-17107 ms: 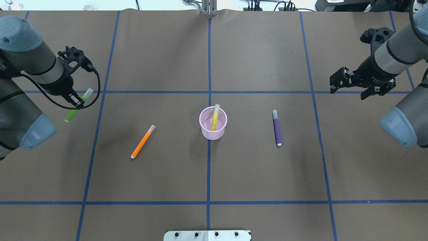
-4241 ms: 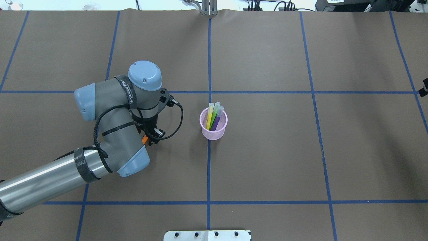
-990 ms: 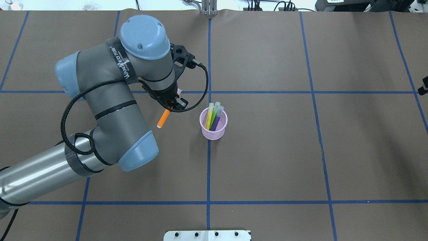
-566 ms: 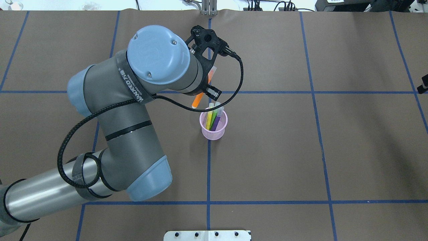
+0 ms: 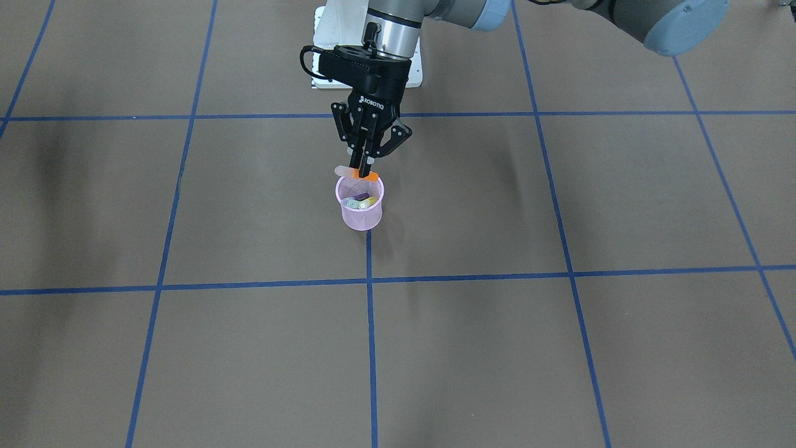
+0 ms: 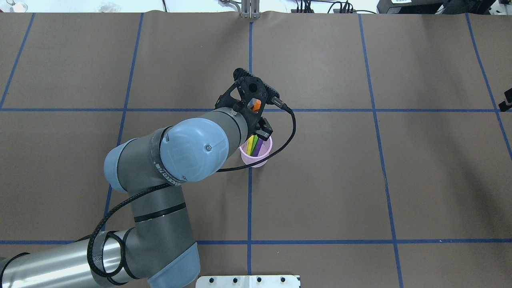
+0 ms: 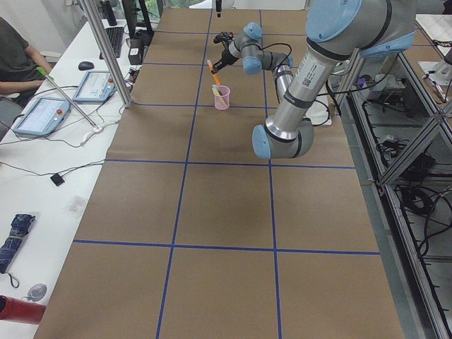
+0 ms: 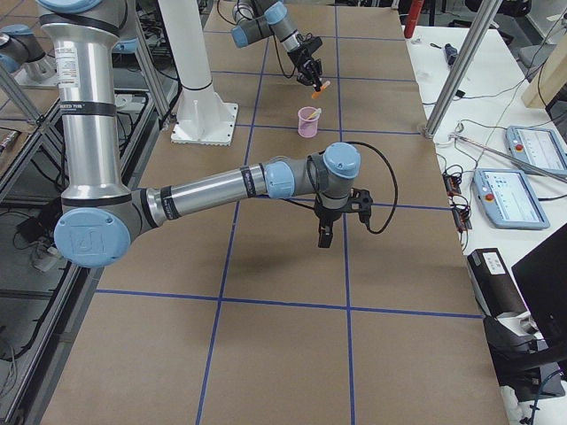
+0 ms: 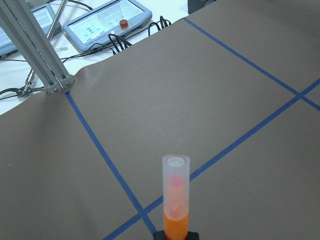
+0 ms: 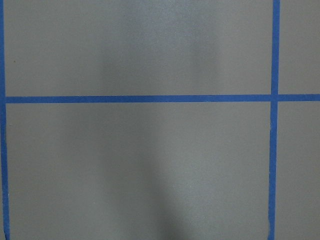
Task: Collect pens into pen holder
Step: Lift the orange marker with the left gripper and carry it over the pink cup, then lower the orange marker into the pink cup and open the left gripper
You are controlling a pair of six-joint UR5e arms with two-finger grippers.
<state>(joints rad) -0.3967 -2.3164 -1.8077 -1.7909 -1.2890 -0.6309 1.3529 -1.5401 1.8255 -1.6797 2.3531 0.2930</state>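
The pink mesh pen holder point(image 5: 359, 214) stands at the table's middle, also in the overhead view point(image 6: 262, 159). Yellow, green and purple pens point(image 6: 254, 145) lean inside it. My left gripper point(image 5: 364, 167) hangs right above the holder's rim and is shut on the orange pen point(image 5: 368, 177), which is tilted with its pale cap away from the holder. The orange pen shows in the left wrist view point(image 9: 176, 215) and the overhead view point(image 6: 256, 105). My right gripper point(image 8: 325, 234) hangs over bare paper toward the table's right end. I cannot tell if it is open.
Blue tape lines point(image 6: 249, 208) cross the brown paper. A white mount plate point(image 6: 248, 281) sits at the near edge. Control tablets point(image 8: 509, 195) and a metal post point(image 8: 461, 71) stand along the far side. A person point(image 7: 14, 60) sits there.
My left gripper has carried the orange pen from left of the holder to right above it. Earlier the green pen was in my left gripper and the purple pen lay on the table; they now stand in the holder.
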